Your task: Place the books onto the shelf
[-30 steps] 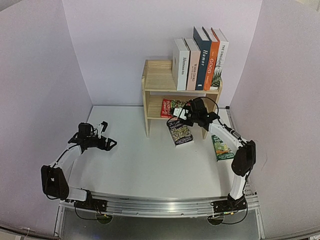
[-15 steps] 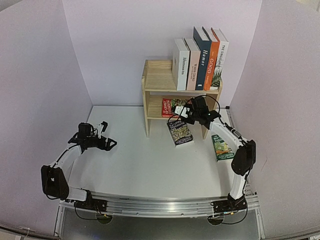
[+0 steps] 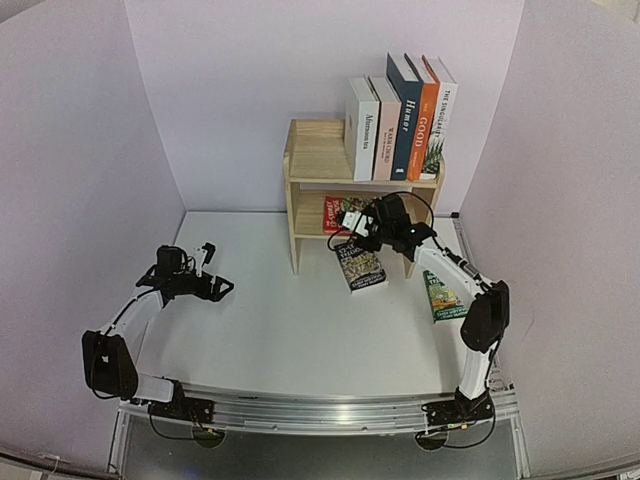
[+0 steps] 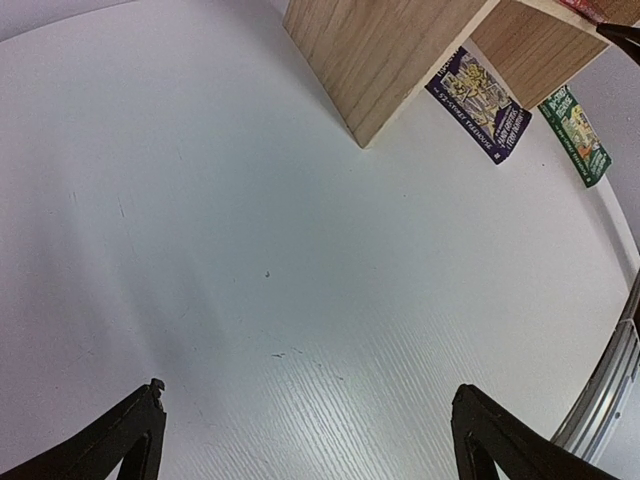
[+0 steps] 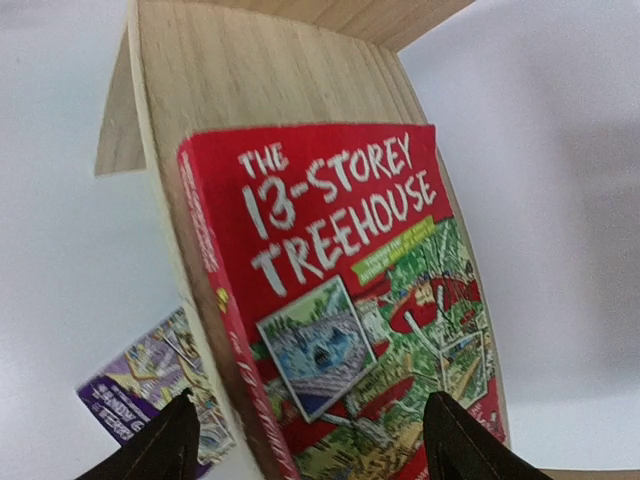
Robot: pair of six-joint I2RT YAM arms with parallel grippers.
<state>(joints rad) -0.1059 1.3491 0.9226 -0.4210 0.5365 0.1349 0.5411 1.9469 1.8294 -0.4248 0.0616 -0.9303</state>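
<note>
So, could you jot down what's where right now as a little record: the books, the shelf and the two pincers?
shelf top: five upright books, toward its right side
shelf lower board: red book lying flat
table: purple book in front of the shelf; green book further right
left pincer: open, empty, over bare table
right pincer: open, at the red book
not yet shelved: purple book, green book

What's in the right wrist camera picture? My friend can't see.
A red book, "The 13-Storey Treehouse", lies on the wooden shelf, between the two dark fingertips of the right hand. A purple book lies on the white table.
</note>
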